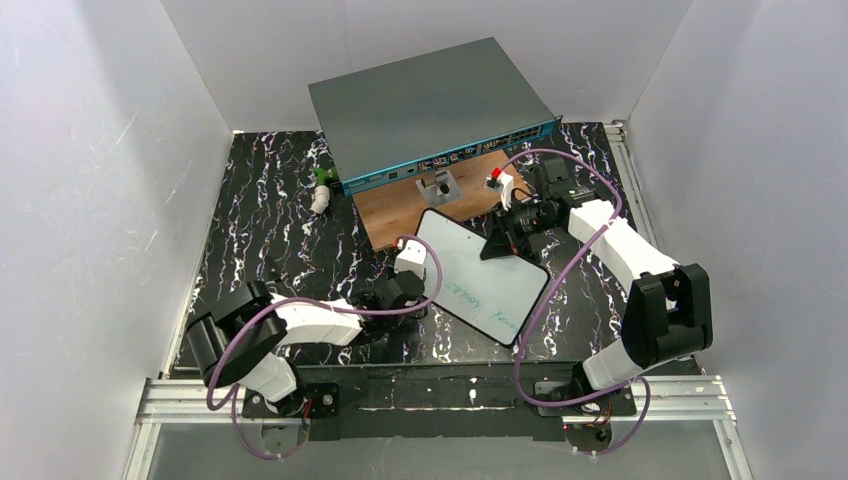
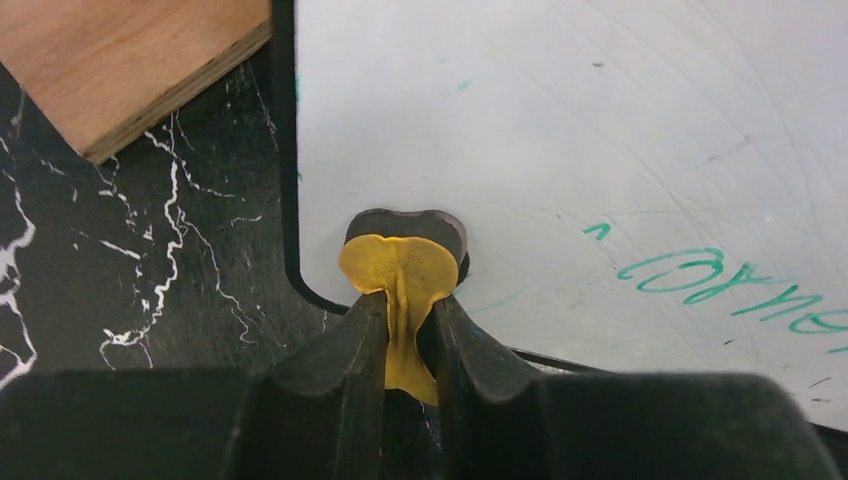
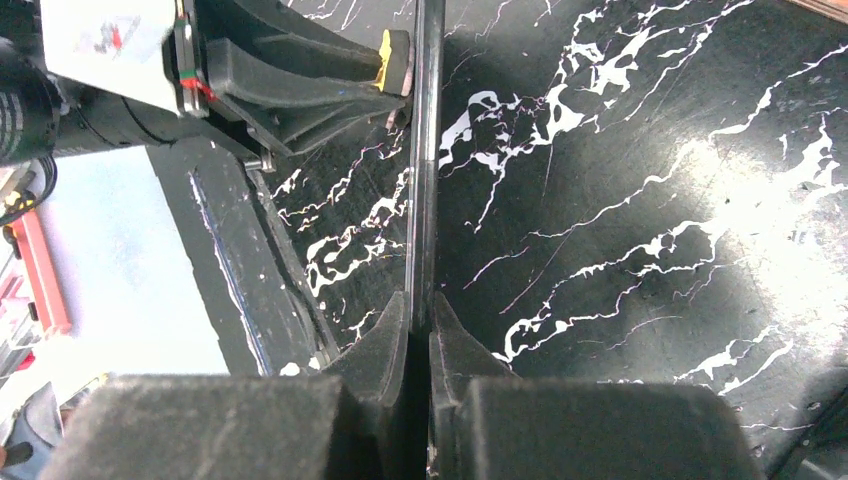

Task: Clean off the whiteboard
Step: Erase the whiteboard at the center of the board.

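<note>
The whiteboard [image 1: 480, 278] lies slanted over the black marbled table, with green handwriting [image 1: 478, 300] near its front end. My right gripper [image 1: 503, 243] is shut on its far right edge. In the right wrist view the whiteboard [image 3: 425, 150] runs edge-on away from my right gripper [image 3: 420, 325]. My left gripper [image 1: 408, 262] is at the board's left corner, shut on a yellow eraser pad [image 2: 400, 270] with a dark felt face. In the left wrist view the pad presses on the whiteboard [image 2: 600, 130], left of the green writing [image 2: 720, 280], and my left gripper [image 2: 405, 300] pinches it.
A large grey box with a teal front [image 1: 430, 105] stands at the back. A brown wooden board [image 1: 400, 212] lies before it with a small metal bracket [image 1: 437, 187] on it. A white-green object [image 1: 320, 190] lies at the left. White walls close in the table.
</note>
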Robot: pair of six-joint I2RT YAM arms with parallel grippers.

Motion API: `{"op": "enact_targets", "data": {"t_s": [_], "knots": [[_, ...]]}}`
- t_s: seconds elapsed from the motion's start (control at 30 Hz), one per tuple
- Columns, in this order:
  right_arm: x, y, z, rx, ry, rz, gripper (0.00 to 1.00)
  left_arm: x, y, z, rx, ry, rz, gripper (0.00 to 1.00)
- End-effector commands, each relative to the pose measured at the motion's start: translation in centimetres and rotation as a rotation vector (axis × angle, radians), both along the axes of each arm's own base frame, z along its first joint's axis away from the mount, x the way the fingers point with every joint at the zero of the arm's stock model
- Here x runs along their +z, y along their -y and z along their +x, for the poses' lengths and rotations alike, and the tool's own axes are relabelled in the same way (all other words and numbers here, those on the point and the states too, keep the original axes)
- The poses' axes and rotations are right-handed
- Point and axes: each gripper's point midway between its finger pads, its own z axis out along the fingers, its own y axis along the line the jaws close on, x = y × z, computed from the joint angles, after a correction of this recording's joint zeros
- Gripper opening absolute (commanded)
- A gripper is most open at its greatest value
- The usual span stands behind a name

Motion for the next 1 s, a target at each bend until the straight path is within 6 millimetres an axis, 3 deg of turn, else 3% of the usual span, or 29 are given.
{"op": "enact_targets", "data": {"t_s": [0.0, 0.23, 0.63, 0.83, 0.97], "knots": [[-0.1, -1.3, -2.9, 0.13, -0.038, 0.048, 0.01, 1.8, 6.0, -1.4, -0.236, 0.053, 0.002, 0.0], [-0.2, -1.3, -2.9, 0.131, -0.041, 0.047, 0.01, 4.7, 9.8, -1.4, -0.324, 0.122, -0.047, 0.0], [-0.2, -1.3, -3.0, 0.131, -0.041, 0.048, 0.01, 10.6, 11.0, -1.1, -0.337, 0.204, -0.168, 0.0], [-0.1, -1.3, -2.9, 0.131, -0.039, 0.048, 0.01, 11.1, 10.4, -0.7, -0.31, 0.215, -0.146, 0.0], [-0.1, -1.3, -2.9, 0.13, -0.037, 0.045, 0.01, 8.3, 8.3, -0.7, -0.248, 0.154, -0.054, 0.0]]}}
